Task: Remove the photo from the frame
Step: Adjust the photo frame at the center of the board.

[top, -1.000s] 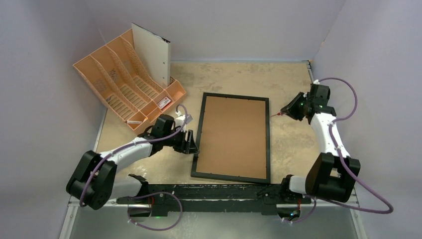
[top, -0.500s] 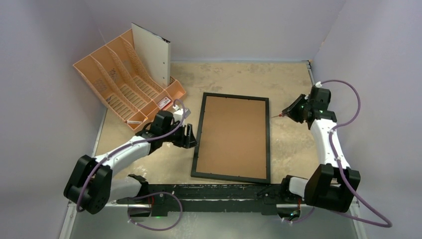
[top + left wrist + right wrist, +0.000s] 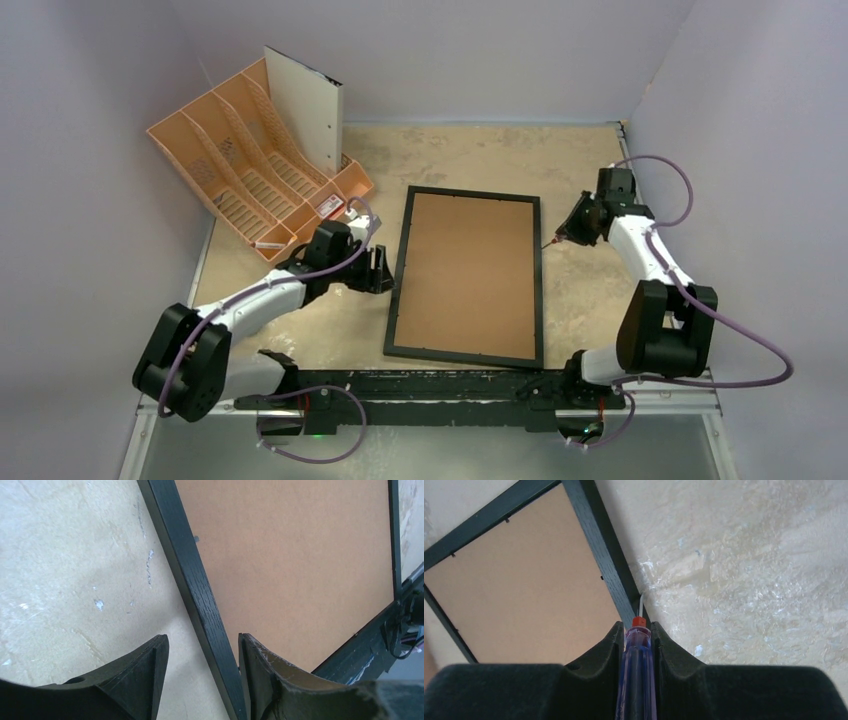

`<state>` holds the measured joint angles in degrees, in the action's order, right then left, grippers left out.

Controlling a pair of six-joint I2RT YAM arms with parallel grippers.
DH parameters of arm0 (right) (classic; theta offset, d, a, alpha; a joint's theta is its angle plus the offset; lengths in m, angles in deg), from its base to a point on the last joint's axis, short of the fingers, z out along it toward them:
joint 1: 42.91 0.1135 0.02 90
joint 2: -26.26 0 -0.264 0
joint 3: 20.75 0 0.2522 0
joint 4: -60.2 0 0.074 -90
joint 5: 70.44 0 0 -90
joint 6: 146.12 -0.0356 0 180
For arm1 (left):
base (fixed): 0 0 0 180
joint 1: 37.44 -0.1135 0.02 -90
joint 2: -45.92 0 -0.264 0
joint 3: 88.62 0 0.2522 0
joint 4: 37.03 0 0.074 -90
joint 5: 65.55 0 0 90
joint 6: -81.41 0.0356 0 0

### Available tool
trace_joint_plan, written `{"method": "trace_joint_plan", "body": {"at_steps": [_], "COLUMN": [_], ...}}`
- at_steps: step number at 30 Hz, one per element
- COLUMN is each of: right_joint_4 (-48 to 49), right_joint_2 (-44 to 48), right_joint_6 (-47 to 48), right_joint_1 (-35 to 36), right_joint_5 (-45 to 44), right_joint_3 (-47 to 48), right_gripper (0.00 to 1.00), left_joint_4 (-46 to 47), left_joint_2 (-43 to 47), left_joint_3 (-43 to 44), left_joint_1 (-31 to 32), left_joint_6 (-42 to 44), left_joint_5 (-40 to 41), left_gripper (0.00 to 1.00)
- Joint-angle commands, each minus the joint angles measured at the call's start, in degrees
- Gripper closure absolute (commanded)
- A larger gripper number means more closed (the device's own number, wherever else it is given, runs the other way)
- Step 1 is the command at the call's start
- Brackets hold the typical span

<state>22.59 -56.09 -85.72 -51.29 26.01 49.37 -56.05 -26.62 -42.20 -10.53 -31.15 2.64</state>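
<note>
At the surface's middle: the frame (image 3: 396, 280) lies back-up on the table (image 3: 470, 160), its long axis running from near edge to far edge, slightly slanted.
Photo: not in view, presumably under the brown backing board (image 3: 470, 270).
Left claw (image 3: 202, 637): half open, one finger on each side of the frame's left rail, clamping nothing.
Right claw (image 3: 638, 627): closed tight on a screwdriver (image 3: 636, 655), tip at the outer side of the right rail.
Key relation: the board's edge lies just left of the screwdriver tip, across the rail, so the right arm looks nearer for prying while the left steadies.
</note>
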Motion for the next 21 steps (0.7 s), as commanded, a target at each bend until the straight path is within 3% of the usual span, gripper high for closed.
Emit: {"method": "trace_joint_plan", "body": {"at_steps": [1,7,15,19,21], "right_joint_4": [0.3,1.7,-2.0,4.3,8.0], "right_joint_2": [-0.1,0.1,6.1,12.4,13.9], "right_joint_6": [1.4,1.7,3.4,5.7,4.6], "right_joint_1": [4.5,5.9,5.8,5.9,6.3], "right_joint_5": [2.4,4.0,-1.5,11.5,26.5], "right_joint_3": [1.5,1.9,5.9,3.4,1.0], "right_gripper": [1.0,1.0,1.0,1.0,1.0], "left_joint_4": [0.8,-1.6,-1.7,1.4,4.0], "left_joint_2": [3.8,6.5,10.4,14.1,15.6], "left_joint_3": [0.4,0.3,0.3,1.2,1.8], "left_joint_1": [0.0,-0.1,-0.1,-0.1,0.0], "left_joint_6": [-1.7,-1.4,-0.1,2.3,3.9], "left_joint_5": [4.1,5.9,2.2,-4.4,-8.9], "left_gripper": [0.45,0.45,0.45,0.45,0.45]}}
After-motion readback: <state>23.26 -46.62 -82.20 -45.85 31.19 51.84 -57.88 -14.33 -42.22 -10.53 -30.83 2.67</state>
